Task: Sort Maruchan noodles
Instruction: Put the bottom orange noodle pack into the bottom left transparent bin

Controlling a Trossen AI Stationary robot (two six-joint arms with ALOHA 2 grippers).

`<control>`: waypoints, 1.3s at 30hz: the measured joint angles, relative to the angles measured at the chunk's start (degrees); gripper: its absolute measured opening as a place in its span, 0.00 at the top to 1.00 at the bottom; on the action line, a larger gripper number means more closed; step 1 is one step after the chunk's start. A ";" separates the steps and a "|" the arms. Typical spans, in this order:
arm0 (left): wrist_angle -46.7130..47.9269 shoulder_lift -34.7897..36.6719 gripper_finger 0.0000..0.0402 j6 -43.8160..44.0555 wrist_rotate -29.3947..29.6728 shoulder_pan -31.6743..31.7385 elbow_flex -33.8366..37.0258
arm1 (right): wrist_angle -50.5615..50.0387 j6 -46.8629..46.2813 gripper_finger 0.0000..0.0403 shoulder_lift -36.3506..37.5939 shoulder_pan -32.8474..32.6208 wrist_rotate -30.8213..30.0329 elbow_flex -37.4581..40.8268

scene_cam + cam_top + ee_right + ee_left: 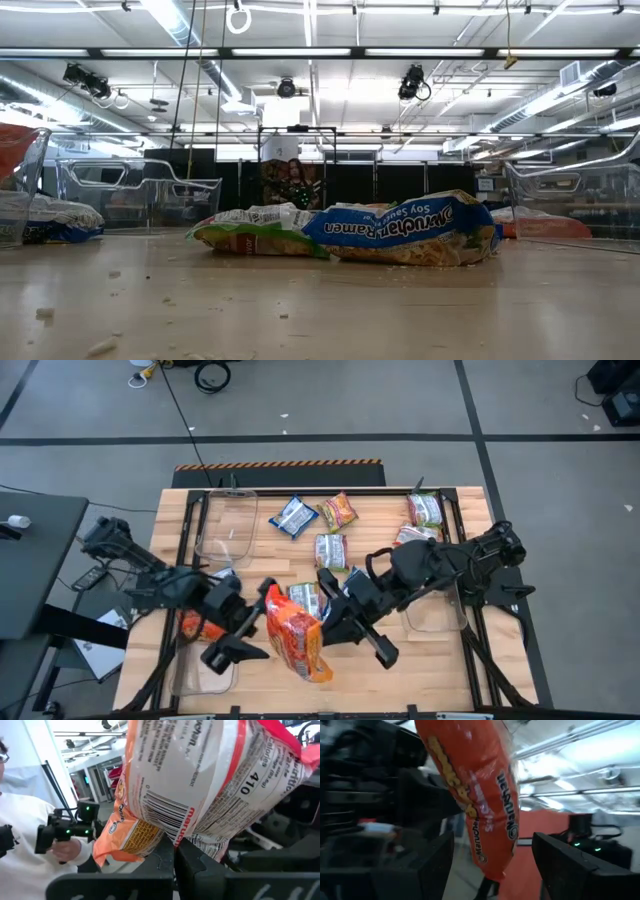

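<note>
An orange Maruchan packet [296, 641] is up off the table near its near edge, between both grippers. My right gripper [323, 618] comes from the right and is shut on it [150, 780]; its wrapper has a red edge [260, 775]. My left gripper [250, 623] comes from the left, open, one finger [432, 867] on each side of the packet [480, 795], not touching it. Further packets lie flat mid-table: blue-white [293, 516], orange-red [339, 511], others [330, 550], [425, 510]. My right gripper pinches the packet's lower edge [172, 837] between its two shut fingers [200, 865]. The packet stands up past the fingertips, lifted clear of the table.
Clear bins stand at the far left [226, 525], the near left [200, 655] with orange packets inside [193, 626], and the right [436, 612]. In the low view a green packet [258, 232] and a blue one [410, 230] lie on the tabletop. A person in white [20, 845] is beyond the table.
</note>
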State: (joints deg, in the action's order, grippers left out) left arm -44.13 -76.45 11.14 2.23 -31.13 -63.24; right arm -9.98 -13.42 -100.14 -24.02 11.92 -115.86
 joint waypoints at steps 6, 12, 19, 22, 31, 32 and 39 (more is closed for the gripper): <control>-5.37 -2.39 0.32 3.56 -4.58 3.49 -0.02 | -1.71 -0.69 0.99 0.02 0.28 0.02 1.10; -5.40 -2.40 0.34 3.22 -7.25 4.06 -0.02 | -5.95 -1.83 0.99 0.00 0.99 -5.20 1.32; -1.19 -1.28 0.60 3.21 -7.25 4.41 -0.02 | -6.37 -2.01 0.90 0.00 1.18 -9.43 1.32; 7.26 1.32 0.66 2.55 -4.89 4.35 -1.03 | -8.14 -2.03 0.82 0.72 0.97 -10.14 1.34; 71.20 7.68 0.66 10.15 6.98 -0.88 -20.37 | -21.54 -1.86 0.59 10.60 -0.28 -18.72 0.99; 79.79 7.84 0.66 13.86 8.43 -2.37 -23.02 | -24.04 -2.01 0.58 11.31 -0.63 -20.48 0.99; 119.03 7.72 0.66 47.74 8.08 -15.21 -25.25 | -34.54 -3.18 0.57 12.47 -4.37 -34.73 1.16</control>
State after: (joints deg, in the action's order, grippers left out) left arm 74.90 -68.73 58.88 10.31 -46.35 -88.50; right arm -44.53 -16.59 -87.66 -28.39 -22.81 -114.69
